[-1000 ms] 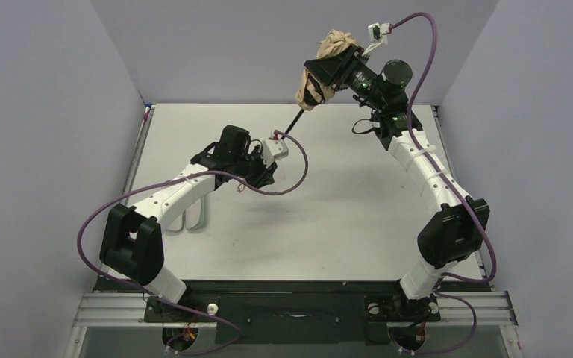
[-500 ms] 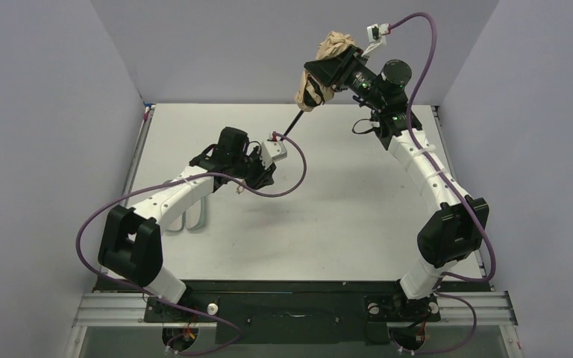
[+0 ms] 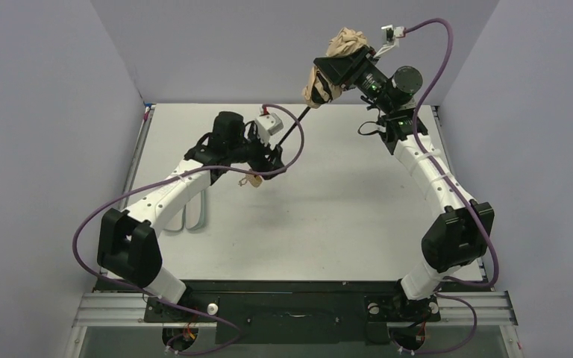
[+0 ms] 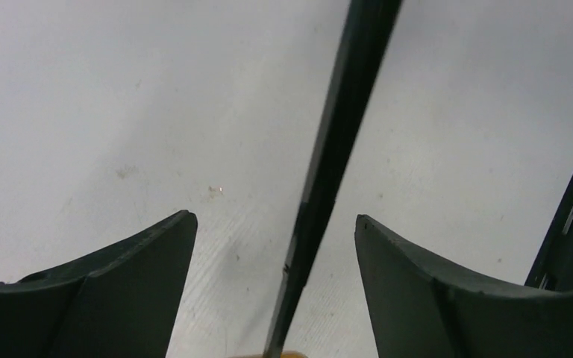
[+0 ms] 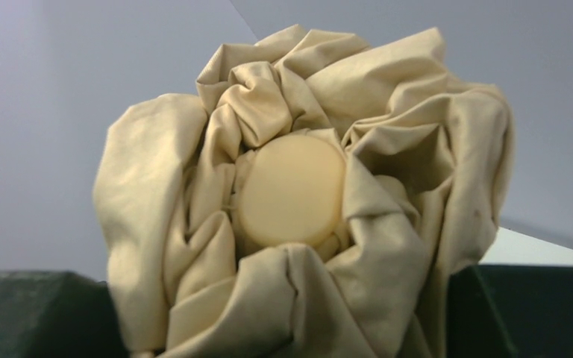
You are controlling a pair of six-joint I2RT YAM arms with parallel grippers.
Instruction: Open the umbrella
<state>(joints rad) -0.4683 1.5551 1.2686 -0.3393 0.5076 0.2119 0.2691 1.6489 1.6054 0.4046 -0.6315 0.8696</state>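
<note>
One pale tabletop (image 3: pixel 343 216) fills the floor of the walled cell, with two arms bolted at its near edge. Both arms reach toward the far side: the left arm (image 3: pixel 168 195) bends inward over the left half of the tabletop, and the right arm (image 3: pixel 429 168) rises along the right side to the back wall. A pale flat item (image 3: pixel 198 216) lies on the tabletop, partly under the left arm.

Between the arms, the umbrella (image 3: pixel 318 86) hangs in the air above the far part of the tabletop, slanting down from upper right to lower left. Its tan canopy is bunched and folded, not spread.

The right end effector (image 3: pixel 336 67) is clenched on that bundle. In the wrist view, crumpled fabric bulges up between its dark fingers (image 5: pixel 37 313) around a round cream cap (image 5: pixel 291 190).

The thin black shaft (image 3: pixel 296 123) runs from the canopy down into the left end effector (image 3: pixel 268 153). Its fingers (image 4: pixel 142 253) stand apart on either side of the shaft, not touching it. A sliver of tan handle (image 4: pixel 283 354) shows low between them at the frame's edge. They do not clamp it.

A small tan strap (image 3: pixel 252 180) dangles below the left end effector.
</note>
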